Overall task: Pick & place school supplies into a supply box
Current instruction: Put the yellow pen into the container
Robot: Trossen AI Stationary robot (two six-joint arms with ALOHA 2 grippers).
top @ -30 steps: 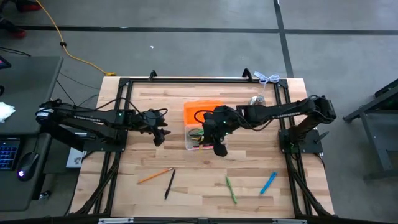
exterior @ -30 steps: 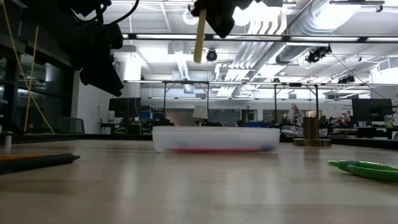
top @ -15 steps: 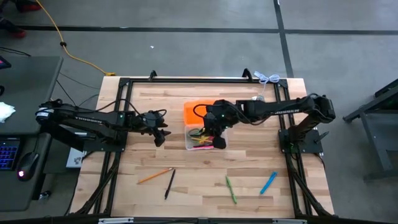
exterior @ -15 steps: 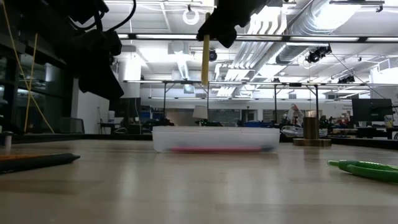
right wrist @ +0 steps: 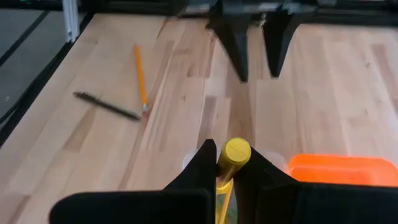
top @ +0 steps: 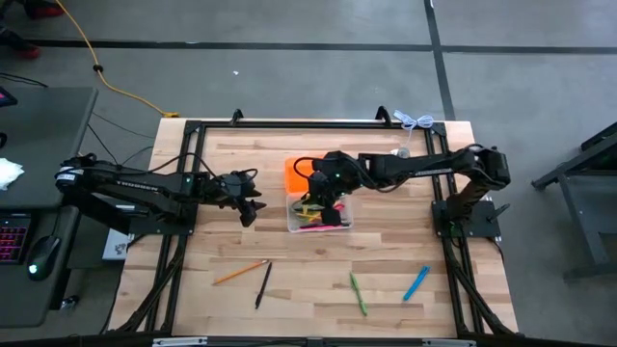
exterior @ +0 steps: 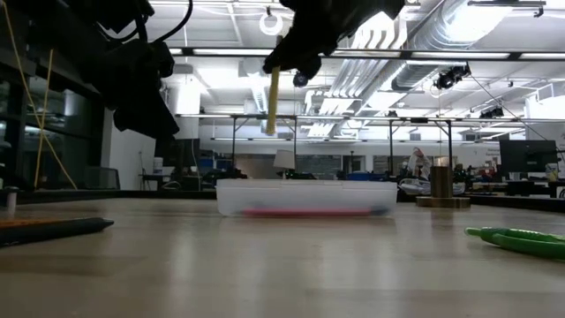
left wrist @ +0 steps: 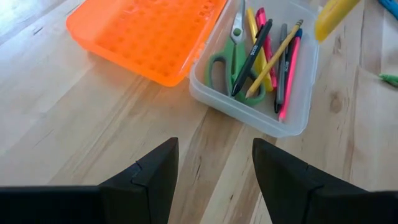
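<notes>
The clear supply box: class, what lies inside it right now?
Inside the supply box lie green-handled scissors, a black pen, a pencil, and pink and yellow markers. They overlap, so anything beneath them is hidden.

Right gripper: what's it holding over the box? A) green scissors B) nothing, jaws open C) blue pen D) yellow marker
D. The right gripper is shut on a yellow marker, which hangs upright above the supply box; the scissors already lie inside the box, and the blue pen lies out on the table.
</notes>
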